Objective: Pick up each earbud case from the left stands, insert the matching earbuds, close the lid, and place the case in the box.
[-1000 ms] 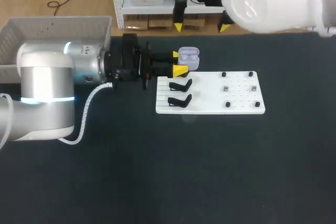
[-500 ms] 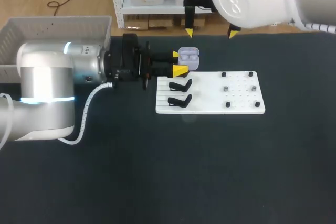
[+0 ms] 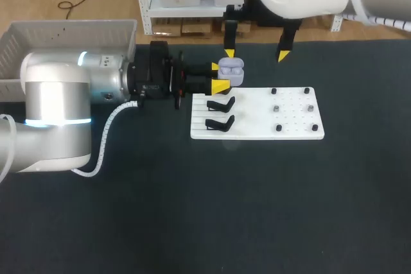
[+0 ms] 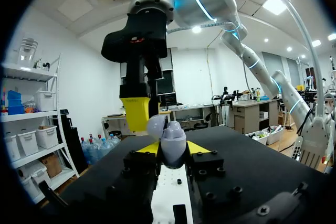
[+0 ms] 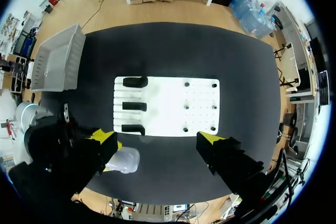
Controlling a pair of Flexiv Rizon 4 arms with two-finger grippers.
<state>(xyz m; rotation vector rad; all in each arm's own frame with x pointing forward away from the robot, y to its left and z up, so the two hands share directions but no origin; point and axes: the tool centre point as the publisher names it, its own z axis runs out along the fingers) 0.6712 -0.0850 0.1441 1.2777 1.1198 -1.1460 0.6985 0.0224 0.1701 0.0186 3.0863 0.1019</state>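
Note:
My left gripper (image 3: 218, 76) is shut on a lavender earbud case (image 3: 232, 70) with its lid up, held just beyond the far left corner of the white board (image 3: 257, 134). In the left wrist view the case (image 4: 172, 142) sits upright between my yellow tips. My right gripper (image 3: 255, 54) hangs wide open above it, one fingertip (image 3: 229, 53) right over the case. From the right wrist view the case (image 5: 124, 160) lies just beside one fingertip (image 5: 105, 139) of that gripper (image 5: 157, 140). The board's right half carries small dark pegs and grey pieces (image 3: 276, 108).
Black stands (image 3: 220, 104) line the board's left side; three show in the right wrist view (image 5: 134, 106). A pale plastic basket (image 3: 64, 33) stands at the table's far left corner. Bare dark table stretches from the board to the front edge.
My right gripper has come forward from beyond the table's far edge and now hangs over the case. My left arm and the case have not moved.

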